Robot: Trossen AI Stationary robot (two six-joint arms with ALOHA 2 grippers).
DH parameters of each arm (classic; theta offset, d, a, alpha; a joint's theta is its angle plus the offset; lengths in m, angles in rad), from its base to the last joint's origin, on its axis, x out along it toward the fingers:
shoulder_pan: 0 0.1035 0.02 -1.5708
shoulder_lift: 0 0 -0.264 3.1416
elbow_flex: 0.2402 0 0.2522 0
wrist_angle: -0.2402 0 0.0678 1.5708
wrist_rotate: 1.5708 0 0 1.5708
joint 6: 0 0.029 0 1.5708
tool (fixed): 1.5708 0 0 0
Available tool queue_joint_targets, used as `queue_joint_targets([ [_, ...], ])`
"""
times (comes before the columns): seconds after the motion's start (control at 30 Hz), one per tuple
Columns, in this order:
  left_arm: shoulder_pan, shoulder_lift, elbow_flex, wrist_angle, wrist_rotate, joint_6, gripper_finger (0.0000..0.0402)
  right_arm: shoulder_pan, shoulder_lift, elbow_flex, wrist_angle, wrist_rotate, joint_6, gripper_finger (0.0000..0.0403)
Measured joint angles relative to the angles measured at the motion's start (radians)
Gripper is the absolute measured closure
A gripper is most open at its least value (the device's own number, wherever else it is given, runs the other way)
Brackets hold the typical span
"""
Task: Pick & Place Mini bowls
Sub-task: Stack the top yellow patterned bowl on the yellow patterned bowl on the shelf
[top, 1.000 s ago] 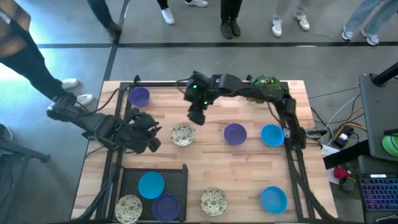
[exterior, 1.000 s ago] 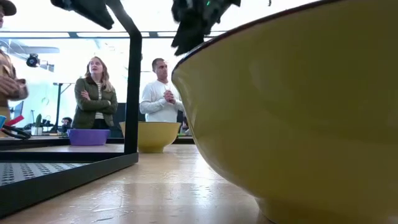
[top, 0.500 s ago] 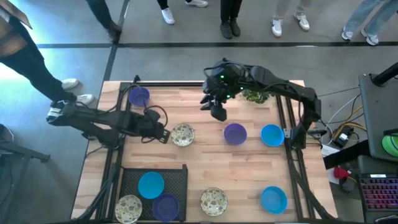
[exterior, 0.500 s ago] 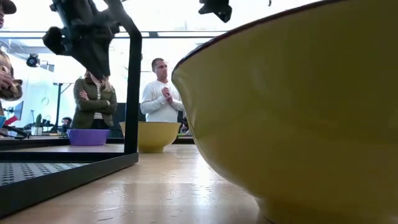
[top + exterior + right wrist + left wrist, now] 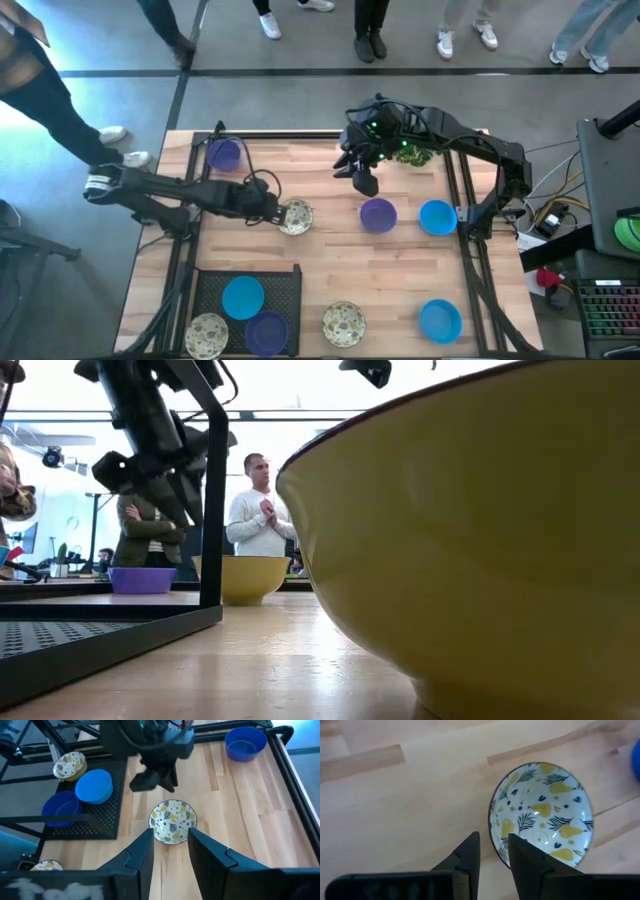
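The patterned mini bowl (image 5: 294,216) that the left arm is working on sits upright on the bare wood of the table (image 5: 330,265), left of centre. In the left wrist view it (image 5: 541,814) shows cream with yellow pears and dark leaves inside. The left tool (image 5: 274,212) is coming down a little above its left rim, with its 2 fingers (image 5: 470,854) parted by a narrow gap; the fingers are not clenched and do not yet touch the rim.

To the right of that bowl, well apart, a purple bowl (image 5: 378,214) and a blue bowl (image 5: 437,217) stand side by side. Another purple bowl (image 5: 224,154) is in the far left corner. Near the front edge are a second patterned bowl (image 5: 343,322) and a second blue bowl (image 5: 440,320).

The black perforated tray (image 5: 286,282) at the front left holds 3 bowls: a blue one (image 5: 243,297), a purple one (image 5: 268,331) and a patterned one (image 5: 206,334).

The right tool (image 5: 364,180) hangs above the table behind the purple bowl, fingers (image 5: 141,854) apart and holding nothing. A leafy plant (image 5: 412,153) lies by the right arm. People stand beyond the table.
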Motion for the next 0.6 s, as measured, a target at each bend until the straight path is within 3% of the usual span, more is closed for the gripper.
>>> queue_joint_targets([
  [0.27, 0.02, 0.043, -0.057, 0.139, 0.033, 0.002, 0.031, 0.005, 0.0, 0.005, 0.019, 0.0, 0.003, 0.0287],
  [0.6, 0.028, 0.101, -0.066, 0.152, 0.033, 0.0, 0.031, 0.005, 0.0, 0.005, 0.026, 0.0, 0.003, 0.0298],
])
